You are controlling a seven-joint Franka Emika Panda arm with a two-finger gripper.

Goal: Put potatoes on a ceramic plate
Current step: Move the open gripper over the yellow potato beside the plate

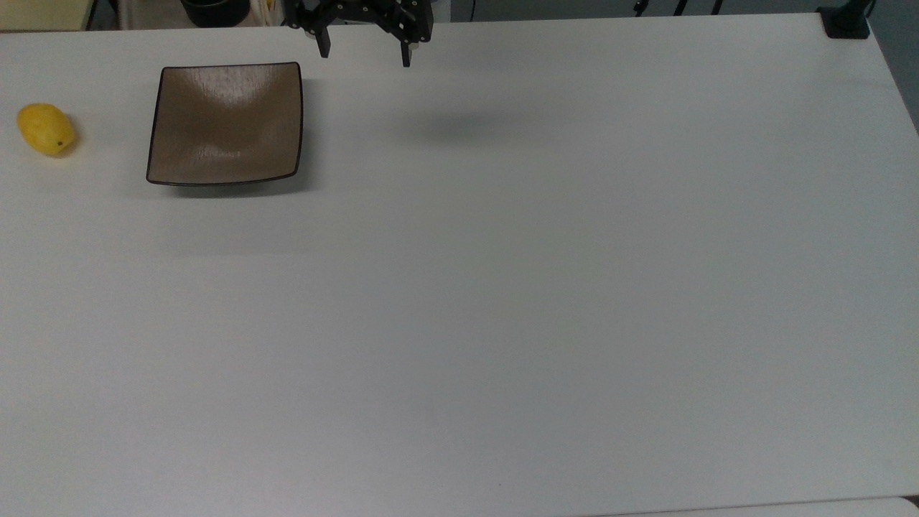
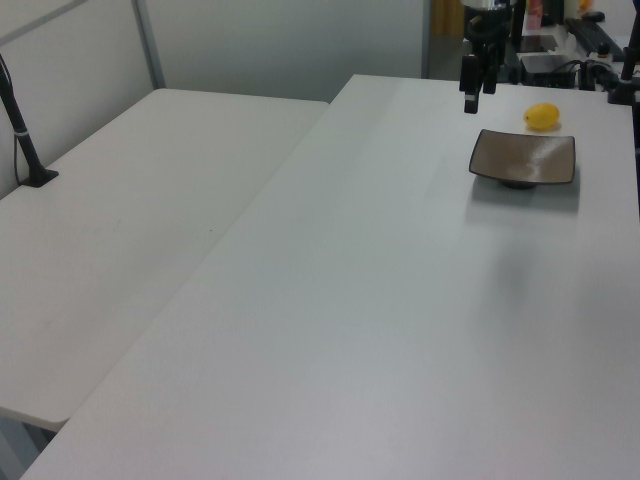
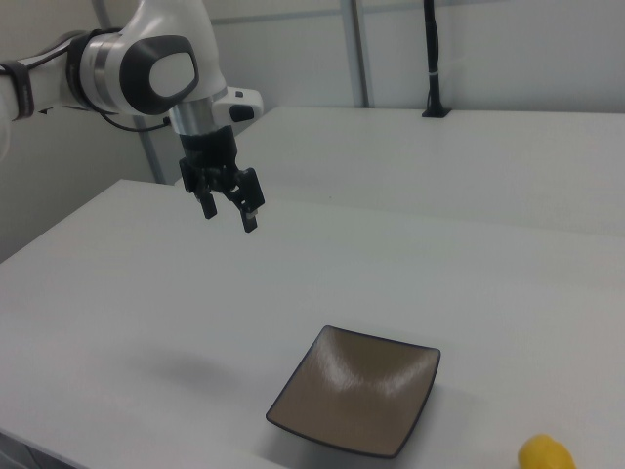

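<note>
Hand (image 1: 365, 56) hanging open and empty above the worktop (image 1: 502, 301). Potato (image 1: 45, 128) lying at the top view's far left, apart from the bare plate (image 1: 226, 122) beside it.

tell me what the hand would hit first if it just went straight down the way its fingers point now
Most likely bare table. The hand hangs open and empty, pointing down, with its shadow on clear tabletop. The ceramic plate lies off to the right view's right, the potatoes beyond it. Depth is hard to judge.
</note>
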